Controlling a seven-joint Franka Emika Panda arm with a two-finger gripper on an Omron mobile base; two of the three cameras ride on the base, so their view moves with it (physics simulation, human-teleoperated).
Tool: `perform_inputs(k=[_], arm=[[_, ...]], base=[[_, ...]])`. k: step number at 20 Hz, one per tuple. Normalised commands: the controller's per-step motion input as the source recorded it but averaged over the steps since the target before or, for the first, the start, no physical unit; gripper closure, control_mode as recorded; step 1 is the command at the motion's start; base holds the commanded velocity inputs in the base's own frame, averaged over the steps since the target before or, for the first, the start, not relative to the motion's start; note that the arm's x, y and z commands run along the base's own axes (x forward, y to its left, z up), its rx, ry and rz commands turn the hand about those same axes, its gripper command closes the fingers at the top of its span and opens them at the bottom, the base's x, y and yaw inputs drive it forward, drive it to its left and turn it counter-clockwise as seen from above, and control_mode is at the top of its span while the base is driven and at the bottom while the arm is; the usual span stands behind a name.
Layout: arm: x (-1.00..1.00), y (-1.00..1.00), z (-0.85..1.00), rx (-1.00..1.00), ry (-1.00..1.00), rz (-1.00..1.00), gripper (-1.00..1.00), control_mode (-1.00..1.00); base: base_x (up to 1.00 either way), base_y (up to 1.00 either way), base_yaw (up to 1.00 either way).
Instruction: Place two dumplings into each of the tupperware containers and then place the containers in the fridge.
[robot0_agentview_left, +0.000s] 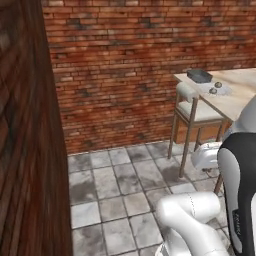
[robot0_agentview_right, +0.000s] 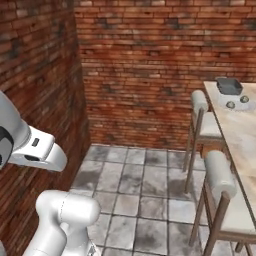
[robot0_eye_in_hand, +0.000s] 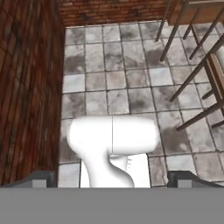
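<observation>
A dark grey tupperware container (robot0_agentview_left: 200, 76) (robot0_agentview_right: 229, 86) sits at the far end of a wooden table (robot0_agentview_left: 240, 100) (robot0_agentview_right: 240, 135). Just in front of it, two dumplings (robot0_agentview_left: 218, 85) (robot0_agentview_right: 230, 104) rest on a round pale plate (robot0_agentview_left: 226, 92) (robot0_agentview_right: 238, 106). In the hand view my gripper (robot0_eye_in_hand: 112, 181) is open and holds nothing. Its fingertips (robot0_eye_in_hand: 41, 179) point down at the tiled floor, far from the table. The fridge is out of view.
Stools (robot0_agentview_left: 192, 107) (robot0_agentview_right: 220, 175) stand along the table's near side. A brick wall (robot0_agentview_left: 125, 60) closes the back and another brick wall stands at the left. Grey floor tiles (robot0_agentview_right: 135, 190) lie open between the left wall and the stools.
</observation>
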Motion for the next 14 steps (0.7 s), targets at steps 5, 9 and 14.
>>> perform_inputs(k=[5,9,14], arm=[[0.0,0.0,0.0,0.0,0.0,0.0,-1.0,1.0],[0.0,0.0,0.0,0.0,0.0,0.0,-1.0,1.0],[0.0,0.0,0.0,0.0,0.0,0.0,-1.0,1.0]], base=[[1.0,0.55,-0.12],[1.0,0.45,-0.14],[1.0,0.29,-0.18]])
